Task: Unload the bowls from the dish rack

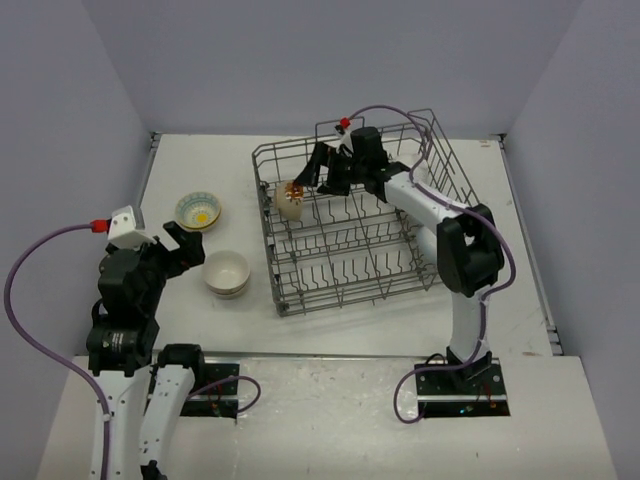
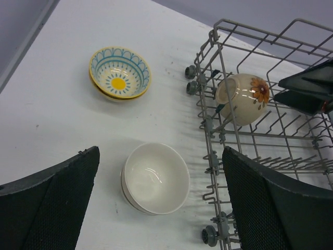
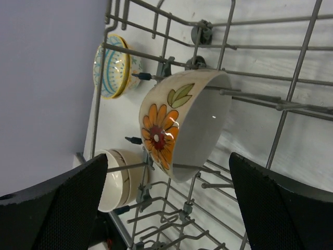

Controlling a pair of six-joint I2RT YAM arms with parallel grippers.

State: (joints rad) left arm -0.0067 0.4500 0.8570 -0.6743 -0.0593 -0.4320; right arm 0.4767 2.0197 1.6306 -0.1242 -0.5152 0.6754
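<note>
Your left gripper (image 1: 184, 246): lower left, jaws apart over white bowl (image 1: 227, 272), teal bowl (image 1: 199, 210) beyond. Your right gripper (image 1: 316, 176): arm stretched into rack (image 1: 272, 262), upper centre, jaws apart facing flowered bowl (image 1: 292, 200), tilted on edge.

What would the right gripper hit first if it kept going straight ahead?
Probably the cream bowl with the orange flower, standing on edge in the dish rack, right ahead of the open right gripper; depth is unclear.
</note>
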